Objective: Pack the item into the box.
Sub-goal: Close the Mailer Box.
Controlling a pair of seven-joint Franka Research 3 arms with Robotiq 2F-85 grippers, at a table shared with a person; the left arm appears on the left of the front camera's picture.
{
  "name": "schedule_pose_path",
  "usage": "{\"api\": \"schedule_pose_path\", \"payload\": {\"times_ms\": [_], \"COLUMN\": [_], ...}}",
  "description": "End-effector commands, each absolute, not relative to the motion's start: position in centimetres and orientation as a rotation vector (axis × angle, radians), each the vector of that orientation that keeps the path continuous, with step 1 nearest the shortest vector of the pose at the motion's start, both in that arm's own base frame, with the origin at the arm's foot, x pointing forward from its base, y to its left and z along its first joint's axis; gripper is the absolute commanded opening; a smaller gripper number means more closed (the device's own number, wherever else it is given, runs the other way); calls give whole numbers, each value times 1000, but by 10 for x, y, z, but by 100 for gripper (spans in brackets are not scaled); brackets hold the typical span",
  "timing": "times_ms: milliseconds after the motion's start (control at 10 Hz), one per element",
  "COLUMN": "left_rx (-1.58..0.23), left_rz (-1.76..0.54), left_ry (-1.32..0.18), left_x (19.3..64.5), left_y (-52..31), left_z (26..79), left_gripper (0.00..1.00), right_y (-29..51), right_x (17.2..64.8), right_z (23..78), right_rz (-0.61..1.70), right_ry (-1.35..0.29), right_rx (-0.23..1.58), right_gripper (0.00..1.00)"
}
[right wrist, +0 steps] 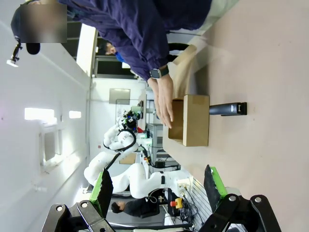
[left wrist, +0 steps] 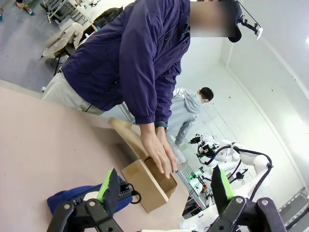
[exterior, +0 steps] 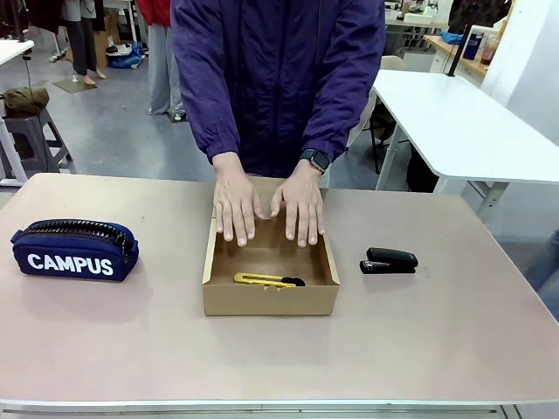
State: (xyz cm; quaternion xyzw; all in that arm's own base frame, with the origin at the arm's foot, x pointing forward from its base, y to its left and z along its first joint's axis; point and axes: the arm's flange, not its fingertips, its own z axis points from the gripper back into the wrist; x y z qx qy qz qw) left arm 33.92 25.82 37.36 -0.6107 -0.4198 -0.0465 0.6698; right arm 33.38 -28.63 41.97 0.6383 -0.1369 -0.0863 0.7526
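My left hand [left wrist: 164, 178] and right hand [right wrist: 157, 176] are spread wide and empty. The yellow utility knife [exterior: 262, 279] lies inside the cardboard box [exterior: 271, 303], by its 6 o'clock wall. The person's hands [exterior: 301, 208] press at 12 o'clock, perhaps on the flap, so I'd best keep clear.

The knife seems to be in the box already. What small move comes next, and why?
Probably the person's hands fold the flap lid down over the shallow brown cardboard box. The slim yellow utility knife already lies inside by the front wall, the hands rest at the far rim, and the left gripper and right gripper hang open, away from the box.
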Motion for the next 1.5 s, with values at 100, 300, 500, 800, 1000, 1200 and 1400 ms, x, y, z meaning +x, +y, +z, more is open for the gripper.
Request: {"api": "schedule_pose_path", "payload": {"times_ms": [100, 300, 500, 800, 1000, 1200, 1400], "left_rx": [-1366, -1366, -1376, -1499, -1571, -1626, -1608], "left_rz": [-121, -121, -105, -170, -286, -301, -312], "left_ry": [-947, -947, -946, -958, -939, -962, -902], "left_x": [339, 339, 339, 355, 367, 380, 401], "left_y": [259, 259, 258, 213, 167, 130, 91], "left_z": [373, 373, 374, 400, 420, 442, 446], "left_gripper": [100, 100, 100, 100, 100, 100, 100], "right_y": [-285, -285, -286, -242, -202, -155, -112], "right_x": [333, 333, 334, 360, 378, 396, 415], "right_z": [421, 421, 420, 437, 451, 462, 464], "right_rz": [-181, -181, -188, -154, -118, -85, -38], "right_ry": [-297, -297, -299, -278, -241, -206, -174], "right_rx": [1406, 1406, 1394, 1355, 1313, 1261, 1226], "right_gripper": [100, 100, 100, 100, 100, 100, 100]}}
